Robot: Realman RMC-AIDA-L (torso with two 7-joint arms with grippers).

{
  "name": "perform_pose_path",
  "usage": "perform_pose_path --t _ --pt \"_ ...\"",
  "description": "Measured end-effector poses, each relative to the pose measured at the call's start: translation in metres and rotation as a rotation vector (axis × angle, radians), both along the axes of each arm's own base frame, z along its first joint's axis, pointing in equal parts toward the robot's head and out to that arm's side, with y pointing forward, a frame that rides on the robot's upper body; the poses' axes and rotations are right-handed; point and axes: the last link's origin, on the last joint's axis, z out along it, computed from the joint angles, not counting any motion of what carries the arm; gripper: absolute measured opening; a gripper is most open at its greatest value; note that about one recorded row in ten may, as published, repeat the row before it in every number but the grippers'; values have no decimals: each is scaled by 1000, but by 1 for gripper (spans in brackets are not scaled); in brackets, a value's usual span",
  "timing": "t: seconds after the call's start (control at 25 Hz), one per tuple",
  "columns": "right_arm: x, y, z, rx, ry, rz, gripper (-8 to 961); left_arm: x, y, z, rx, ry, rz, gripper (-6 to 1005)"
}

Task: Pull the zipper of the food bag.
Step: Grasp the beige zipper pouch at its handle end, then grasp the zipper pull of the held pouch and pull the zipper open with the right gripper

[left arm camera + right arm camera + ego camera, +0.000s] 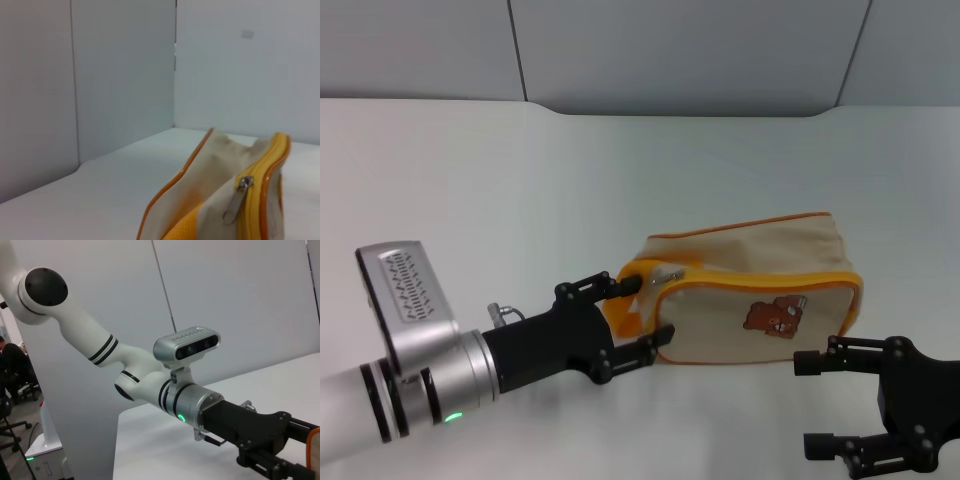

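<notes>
The beige food bag (750,300) lies on the white table, its bear patch (775,317) facing me. Its yellow-orange zipper (760,281) runs along the top edge, and the silver pull tab (667,277) rests at the bag's left end. My left gripper (642,312) is open, with one finger above and one below that left end, close to the tab. The left wrist view shows the bag (210,185) close up, with the pull tab (234,204) hanging beside the zip track (270,190). My right gripper (815,405) is open, low at the front right, just in front of the bag and apart from it.
The white table (520,180) stretches around the bag, with grey wall panels (670,50) behind it. In the right wrist view the left arm (150,375) reaches across, and an orange sliver of the bag (314,450) shows at the frame's edge.
</notes>
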Motion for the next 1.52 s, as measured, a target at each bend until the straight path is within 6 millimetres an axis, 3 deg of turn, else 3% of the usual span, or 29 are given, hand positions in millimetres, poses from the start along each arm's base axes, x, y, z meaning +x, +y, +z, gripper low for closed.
perform_pose_path --t 0.36,0.76,1.04,1.2,1.32,1.52 --pt "1 -2 -1 2 3 -2 825 5 7 -1 15 -9 16 602" --pt "0 -1 -1 3 4 0 826 16 9 -7 -2 -36 15 126" --pt "-2 2 2 33 31 -4 825 14 7 -2 10 -57 5 78" --pt "-6 6 11 111 109 -29 825 10 4 11 30 -84 -27 76" --pt "-12 14 20 144 192 -92 825 10 0 33 64 -122 -111 74" --pt "-32 36 31 -10 261 -242 826 17 2 46 60 -116 -223 71"
